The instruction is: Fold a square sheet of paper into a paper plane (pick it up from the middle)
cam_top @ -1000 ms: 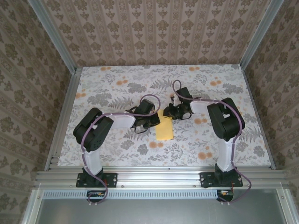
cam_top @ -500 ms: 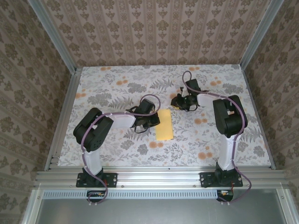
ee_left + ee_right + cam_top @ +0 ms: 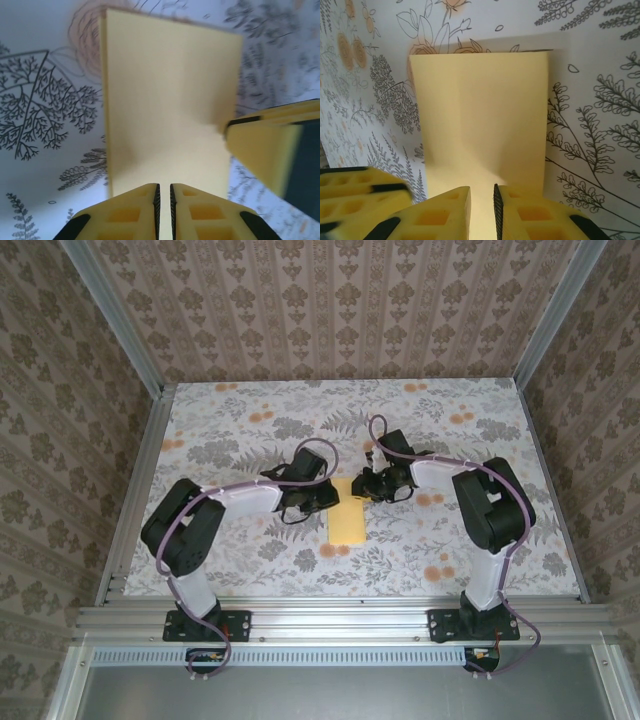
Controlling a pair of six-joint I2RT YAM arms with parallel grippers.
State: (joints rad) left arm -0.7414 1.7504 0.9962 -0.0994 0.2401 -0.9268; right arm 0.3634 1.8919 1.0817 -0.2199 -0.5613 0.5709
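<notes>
The yellow sheet of paper (image 3: 349, 525), folded to a narrow rectangle, is seen at the centre of the top frame on the flower-printed table (image 3: 230, 430). Its upper end is flanked by the left gripper (image 3: 330, 497) and the right gripper (image 3: 360, 485). In the left wrist view the left jaws are shown slightly open over the paper. In the right wrist view yellow is shown inside a narrow jaw gap; a grasp cannot be told
</notes>
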